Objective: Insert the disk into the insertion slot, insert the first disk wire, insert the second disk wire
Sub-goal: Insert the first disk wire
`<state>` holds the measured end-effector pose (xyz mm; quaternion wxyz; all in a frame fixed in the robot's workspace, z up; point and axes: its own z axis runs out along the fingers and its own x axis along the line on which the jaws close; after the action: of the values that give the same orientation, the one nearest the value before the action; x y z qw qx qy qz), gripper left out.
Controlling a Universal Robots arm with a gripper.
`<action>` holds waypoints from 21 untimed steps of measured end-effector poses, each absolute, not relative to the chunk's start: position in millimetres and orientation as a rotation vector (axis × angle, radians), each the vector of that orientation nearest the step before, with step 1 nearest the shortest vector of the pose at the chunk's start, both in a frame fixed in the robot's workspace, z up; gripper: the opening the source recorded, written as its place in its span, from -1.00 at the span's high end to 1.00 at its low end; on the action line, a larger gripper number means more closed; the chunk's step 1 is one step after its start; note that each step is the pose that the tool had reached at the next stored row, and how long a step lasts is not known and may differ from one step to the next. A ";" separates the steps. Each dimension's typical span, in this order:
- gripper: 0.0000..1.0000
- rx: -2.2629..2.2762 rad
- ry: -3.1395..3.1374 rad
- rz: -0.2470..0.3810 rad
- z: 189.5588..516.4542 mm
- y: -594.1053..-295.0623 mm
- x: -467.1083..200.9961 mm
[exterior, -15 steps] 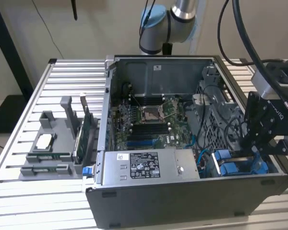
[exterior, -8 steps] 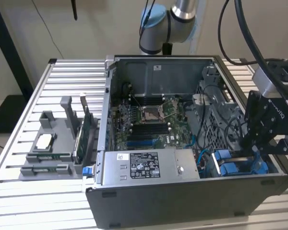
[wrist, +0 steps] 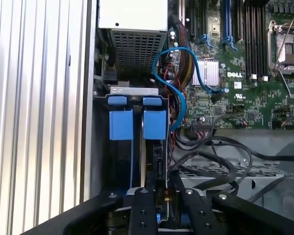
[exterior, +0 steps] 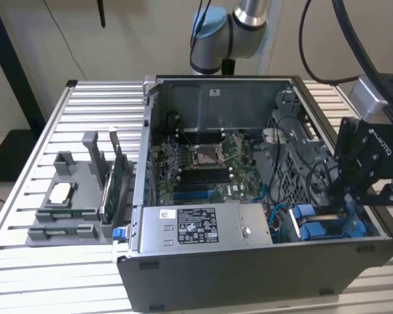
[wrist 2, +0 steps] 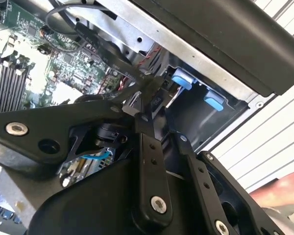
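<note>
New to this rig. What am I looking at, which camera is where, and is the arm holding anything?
It is one robot arm working over an open computer case that lies on a slatted metal table. The exterior view comes from a camera off the arm and takes in the whole scene. Both wrist views come from cameras riding on the arm, looking past its black gripper into the case. Inside are the motherboard, a grey power-supply box with a white sticker, and the insertion slot, a drive bay with blue rails, where the gripper is. On the exterior view's left, a grey fixture holds loose parts. Whether the gripper holds anything, I cannot tell.
</note>
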<state>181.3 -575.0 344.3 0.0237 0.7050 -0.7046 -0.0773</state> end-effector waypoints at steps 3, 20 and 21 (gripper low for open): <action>0.47 2.181 -2.180 -0.238 349.0 -575.0 181.3; 0.47 2.181 -2.180 -0.238 362.5 -575.0 182.0; 0.47 2.182 -2.180 -0.237 362.5 -575.0 182.0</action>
<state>182.0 -575.0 362.5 0.0241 0.7050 -0.7046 -0.0767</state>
